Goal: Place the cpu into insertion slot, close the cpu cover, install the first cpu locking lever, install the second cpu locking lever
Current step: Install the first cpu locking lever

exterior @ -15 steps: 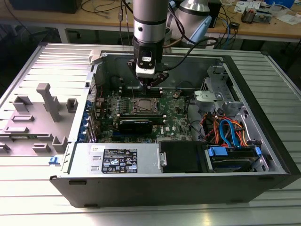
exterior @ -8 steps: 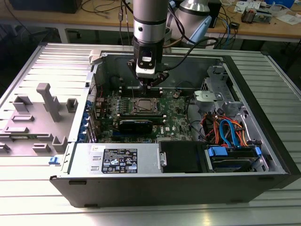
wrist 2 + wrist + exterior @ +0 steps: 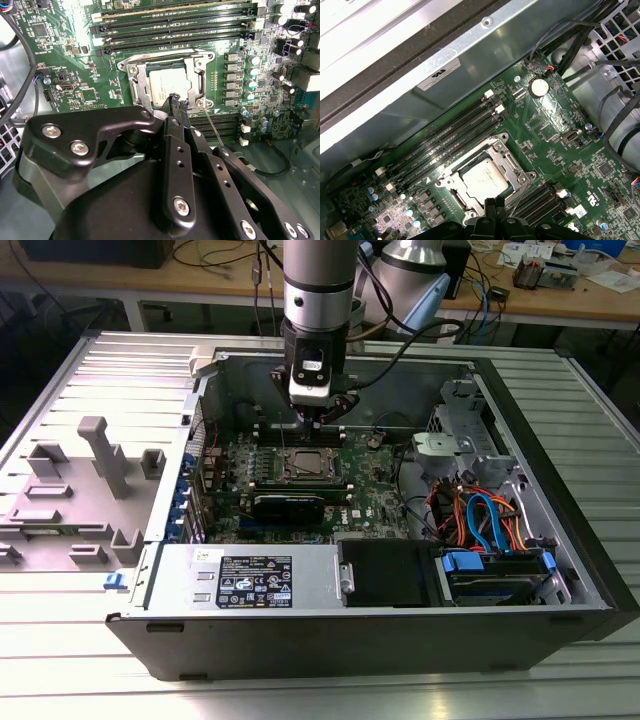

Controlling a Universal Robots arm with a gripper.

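The cpu (image 3: 167, 82) lies flat in the insertion slot (image 3: 125, 64) on the green motherboard (image 3: 300, 505); its silver top also shows in the first wrist view, cpu (image 3: 485, 180). The cpu cover (image 3: 137, 90) lies down around it as a silvery frame. A thin wire locking lever (image 3: 214, 127) sticks up beside the socket. My gripper (image 3: 175, 100) hangs just above the socket's edge, fingers shut together with nothing seen between them. In the exterior view the gripper (image 3: 322, 418) hovers over the cpu (image 3: 306, 466).
The motherboard sits inside an open computer case (image 3: 560, 500). Long black memory slots (image 3: 170, 30) run beside the socket. Cables and drive bays (image 3: 490, 530) fill the exterior view's right. A power supply (image 3: 250, 580) lies at the front. Grey fixtures (image 3: 100, 460) stand on the table.
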